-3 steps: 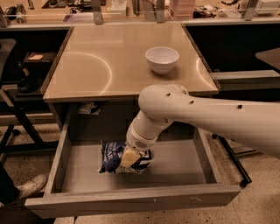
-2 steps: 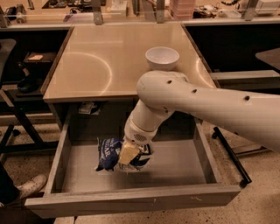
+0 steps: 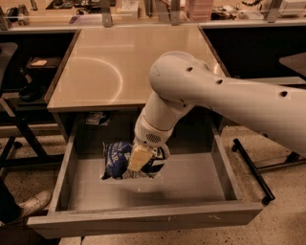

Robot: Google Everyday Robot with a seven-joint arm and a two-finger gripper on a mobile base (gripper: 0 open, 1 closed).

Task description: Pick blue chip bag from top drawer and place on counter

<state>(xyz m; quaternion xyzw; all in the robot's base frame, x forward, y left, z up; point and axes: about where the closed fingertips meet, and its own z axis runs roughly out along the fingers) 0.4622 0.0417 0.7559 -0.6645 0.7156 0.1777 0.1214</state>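
- Blue chip bag (image 3: 116,160) is pinched in the gripper (image 3: 136,163); the jaws are clamped on its right half, and one tan finger (image 3: 139,157) lies slantwise across the front of the crumpled foil.
- From where I stand, the other finger is hidden behind the bag, so I only see the near one.
- White lettering shows on the bag's left side, which sticks out free of the gripper.
- The blue chip bag sits inside the outline of the top drawer (image 3: 143,219), left of its middle and towards the back.
- It looks to be held just off the grey floor, with a soft shadow (image 3: 143,184) lying on the floor below it.
- The drawer is pulled well out; its flat front is nearest me and its side walls run back under the tabletop.
- The gripper's white wrist rises from the bag to a big rounded joint of the arm (image 3: 215,91), which reaches in from the right and covers the counter's front right corner.
- The counter (image 3: 105,62) is directly behind and above the drawer, glossy beige, with a faint curved ring mark on its left half.
- A cluttered shelf (image 3: 143,12) with metal posts runs along behind the counter.
- A pale shoe (image 3: 29,203) is on the speckled floor beside the drawer's left front corner.
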